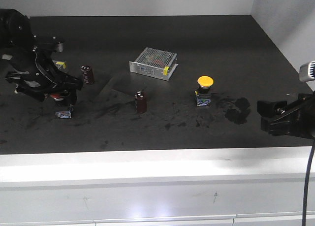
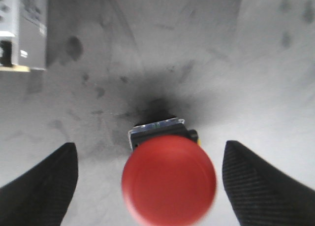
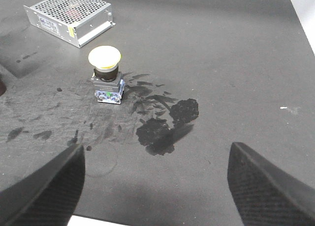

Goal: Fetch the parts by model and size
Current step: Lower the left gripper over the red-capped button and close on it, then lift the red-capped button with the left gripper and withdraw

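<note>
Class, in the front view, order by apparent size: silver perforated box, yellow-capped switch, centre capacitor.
1. silver perforated box, clearly largest.
2. yellow-capped switch.
3. centre capacitor, only slightly smaller than the switch.

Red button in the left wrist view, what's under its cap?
A dark block base peeks out beyond the red cap, standing on the table. The cap hides most of that base. The left hand is open, with a finger on each side.
</note>
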Controlling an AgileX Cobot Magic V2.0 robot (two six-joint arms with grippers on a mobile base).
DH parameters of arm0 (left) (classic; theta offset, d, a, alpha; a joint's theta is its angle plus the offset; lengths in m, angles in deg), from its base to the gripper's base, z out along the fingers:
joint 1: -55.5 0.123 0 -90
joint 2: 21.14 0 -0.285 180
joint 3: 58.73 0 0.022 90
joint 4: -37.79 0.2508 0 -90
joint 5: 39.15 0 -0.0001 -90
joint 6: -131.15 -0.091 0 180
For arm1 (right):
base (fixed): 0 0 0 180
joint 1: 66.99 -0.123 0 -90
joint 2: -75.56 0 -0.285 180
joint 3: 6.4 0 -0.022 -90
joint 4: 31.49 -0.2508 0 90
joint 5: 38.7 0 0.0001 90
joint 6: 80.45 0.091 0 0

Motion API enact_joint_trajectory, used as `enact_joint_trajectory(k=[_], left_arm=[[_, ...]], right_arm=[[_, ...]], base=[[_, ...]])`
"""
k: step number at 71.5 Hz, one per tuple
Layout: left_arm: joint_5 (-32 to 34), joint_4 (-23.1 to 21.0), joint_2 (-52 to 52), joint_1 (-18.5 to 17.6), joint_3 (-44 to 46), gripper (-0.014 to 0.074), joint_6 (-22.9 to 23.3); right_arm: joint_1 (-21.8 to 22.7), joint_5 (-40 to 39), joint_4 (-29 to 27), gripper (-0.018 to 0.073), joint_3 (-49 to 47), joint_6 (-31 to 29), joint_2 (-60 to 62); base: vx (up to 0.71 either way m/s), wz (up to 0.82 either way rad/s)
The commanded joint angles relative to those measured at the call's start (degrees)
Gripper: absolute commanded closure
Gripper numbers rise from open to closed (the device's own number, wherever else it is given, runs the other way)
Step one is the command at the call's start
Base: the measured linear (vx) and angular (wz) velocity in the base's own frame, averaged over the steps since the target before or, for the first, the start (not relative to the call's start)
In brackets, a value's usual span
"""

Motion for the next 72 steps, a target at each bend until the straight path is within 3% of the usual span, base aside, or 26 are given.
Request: enact_joint_trajectory(k=[1, 11, 31, 56, 72], left_arm=[[1.0, -0.5, -2.9, -0.4, 1.9, 0.0055, 0.8], [1.6, -0.5, -2.9, -0.4, 1.9, 0.0157, 0.8], [2.7, -0.5, -6.3, -0.7, 1.9, 0.0601, -0.2], [5.4, -0.5, -21.8, -1.6, 0.9, 0.0603, -3.4], [13.7, -0.5, -37.7, -1.6, -13.3, 0.0602, -3.9]], right_arm=[[-0.2, -3.7, 0.2, -0.0011, -2.0, -0.4, 0.6], [-0.2, -3.7, 0.2, -0.0011, -2.0, -0.4, 0.6], [-0.2, -3.0, 0.2, -0.0011, -1.9, -0.4, 0.6], [-0.2, -3.9, 0.8, -0.0011, -1.9, -0.4, 0.9], [-0.2, -4.0, 0.8, -0.0011, -1.9, -0.4, 0.9]], base=[[0.00, 0.00], [0.00, 0.00], [0.00, 0.00], [0.00, 0.00], [0.00, 0.00]])
